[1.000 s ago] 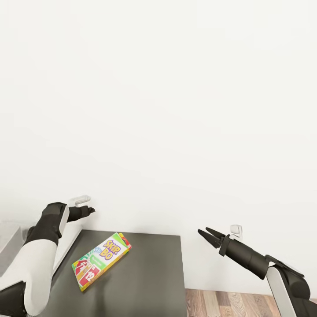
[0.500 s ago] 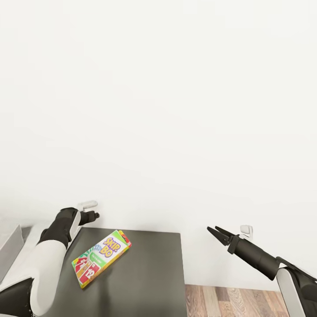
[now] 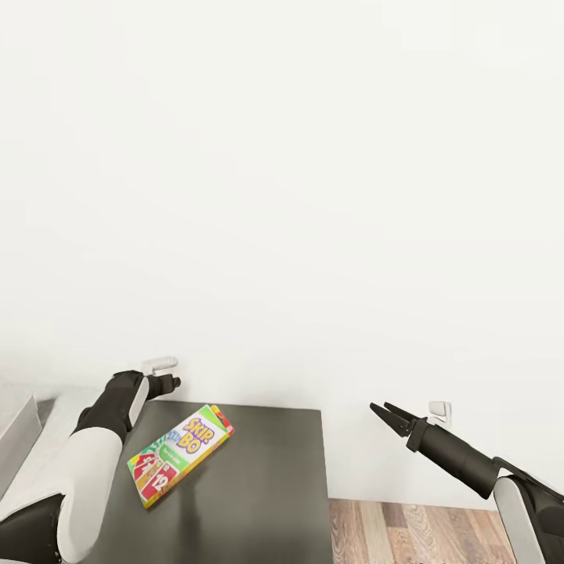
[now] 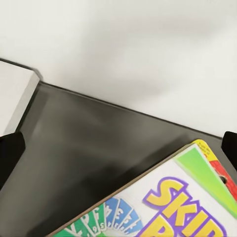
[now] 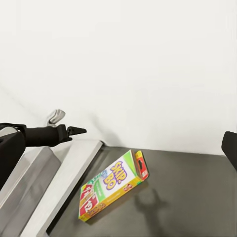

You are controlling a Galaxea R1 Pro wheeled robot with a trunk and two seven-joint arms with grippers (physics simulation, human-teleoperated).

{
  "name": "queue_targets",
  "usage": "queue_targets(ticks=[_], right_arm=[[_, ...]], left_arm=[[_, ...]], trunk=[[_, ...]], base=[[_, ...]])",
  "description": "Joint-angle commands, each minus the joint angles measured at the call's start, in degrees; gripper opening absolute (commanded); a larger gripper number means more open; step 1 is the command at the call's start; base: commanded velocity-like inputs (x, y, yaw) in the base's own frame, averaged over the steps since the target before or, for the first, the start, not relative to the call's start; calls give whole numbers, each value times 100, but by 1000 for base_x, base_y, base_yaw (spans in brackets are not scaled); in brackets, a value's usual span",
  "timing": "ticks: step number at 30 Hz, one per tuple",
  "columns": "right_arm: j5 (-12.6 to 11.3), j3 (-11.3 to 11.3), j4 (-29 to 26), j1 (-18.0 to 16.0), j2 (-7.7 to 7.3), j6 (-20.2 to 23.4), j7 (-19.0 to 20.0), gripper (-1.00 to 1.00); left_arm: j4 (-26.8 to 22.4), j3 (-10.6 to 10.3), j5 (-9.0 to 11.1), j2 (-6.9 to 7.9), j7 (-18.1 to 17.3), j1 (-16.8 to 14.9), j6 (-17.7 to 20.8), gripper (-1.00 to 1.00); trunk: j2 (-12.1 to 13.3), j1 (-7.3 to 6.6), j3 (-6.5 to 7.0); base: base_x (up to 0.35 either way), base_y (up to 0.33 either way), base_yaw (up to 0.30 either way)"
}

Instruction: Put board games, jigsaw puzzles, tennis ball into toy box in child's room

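Note:
A board game (image 3: pixel 180 456), a bright Skip-Bo box in green, yellow and red, lies flat on a dark-grey-topped side unit (image 3: pixel 258 493) against a white wall. The right wrist view shows the same board game (image 5: pixel 112 190). My left gripper (image 3: pixel 174 383) hovers over the unit's back left corner, just behind the box, fingers wide apart and empty. To the right of the unit, my right gripper (image 3: pixel 384 413) is open in the air and holds nothing. The toy box, jigsaw puzzles, tennis ball and bed are out of view.
A white-grey ledge (image 3: pixel 47 439) adjoins the dark unit on its left, likely the table's end. Light wood-plank floor (image 3: pixel 423 536) shows to the right of the unit. The white wall stands close behind.
My left gripper has crept to the right along the unit's back edge. The right gripper has drifted a little to the right. The Skip-Bo box has not moved.

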Motion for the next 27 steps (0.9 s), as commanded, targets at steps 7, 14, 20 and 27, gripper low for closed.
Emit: queue_targets(ticks=[7, 14, 20, 27], right_arm=[[-24, -5, -1, -5, -1, 36, 0, 100], [-24, -5, 1, -5, -1, 40, -2, 100], [-24, -5, 3, -5, -1, 42, -2, 100], [-24, -5, 7, -5, -1, 44, -2, 100]], left_arm=[[6, 25, -28, -6, -25, -6, -45, 100], [191, 47, 29, -3, -11, -6, -97, 100], [306, 67, 55, -17, 104, -6, -104, 100], [445, 89, 70, -59, 421, -6, -112, 100]], trunk=[[-13, 3, -78], [-13, 3, -143], [-13, 3, -198], [-13, 3, -263]], base=[[0, 0, 0], [0, 0, 0], [0, 0, 0], [0, 0, 0]])
